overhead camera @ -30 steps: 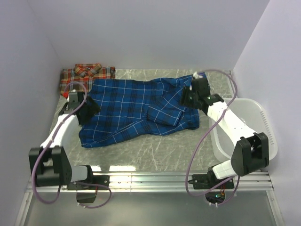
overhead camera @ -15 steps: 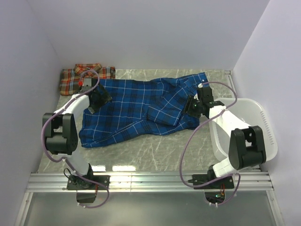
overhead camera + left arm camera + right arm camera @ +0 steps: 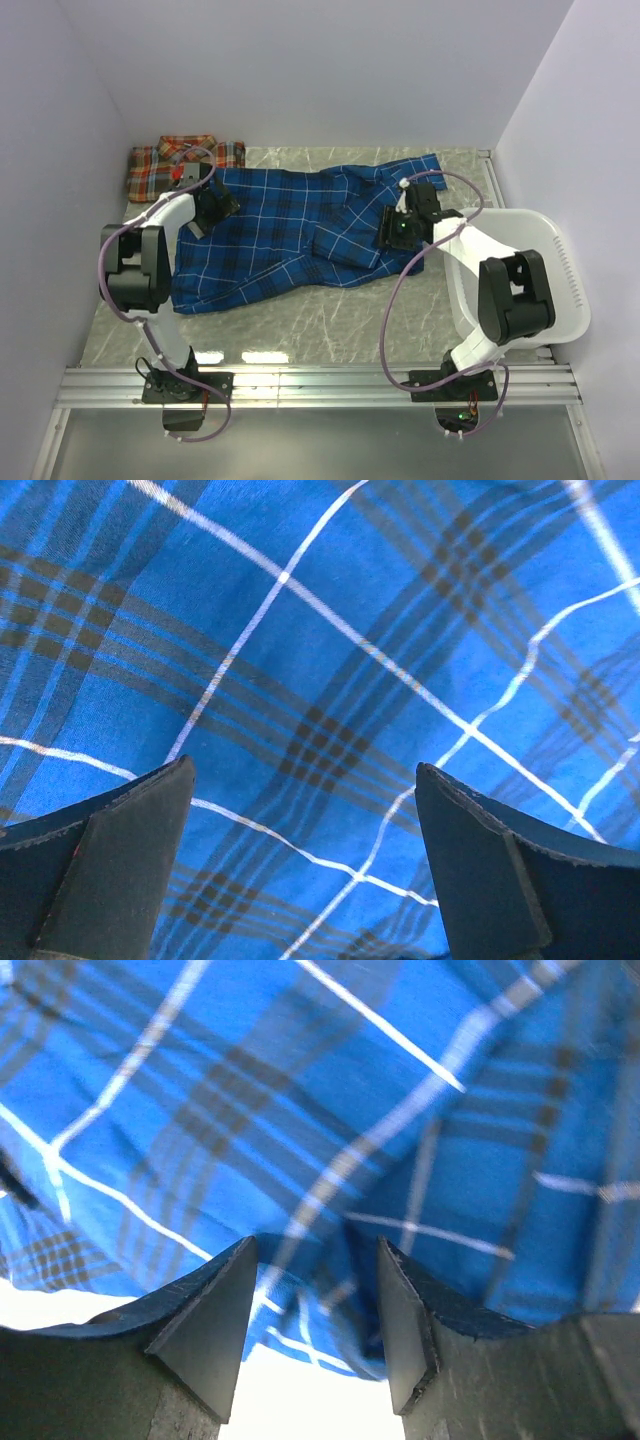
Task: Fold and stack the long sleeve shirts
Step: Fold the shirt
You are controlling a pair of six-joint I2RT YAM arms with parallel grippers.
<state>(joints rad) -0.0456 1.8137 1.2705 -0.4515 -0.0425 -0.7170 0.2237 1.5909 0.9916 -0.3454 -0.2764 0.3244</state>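
Observation:
The royal blue plaid shirt (image 3: 290, 235) lies spread and rumpled across the middle of the table. The red-orange plaid shirt (image 3: 185, 160) lies folded at the back left corner. My left gripper (image 3: 213, 207) is over the blue shirt's back left part. In the left wrist view it (image 3: 305, 810) is wide open, with flat blue cloth (image 3: 330, 650) under it. My right gripper (image 3: 396, 228) is over the shirt's right part. In the right wrist view it (image 3: 315, 1300) is open, with a fold and edge of blue cloth (image 3: 300, 1110) between and beyond the fingertips.
A white plastic basket (image 3: 565, 290) stands at the right edge of the table, next to the right arm. Lilac walls close the back and both sides. A metal rail (image 3: 320, 385) with the arm bases runs along the near edge.
My left gripper moved from the blue shirt's left edge up onto its back left part. My right gripper moved from the back right corner of the shirt toward me, and that corner now lies uncovered.

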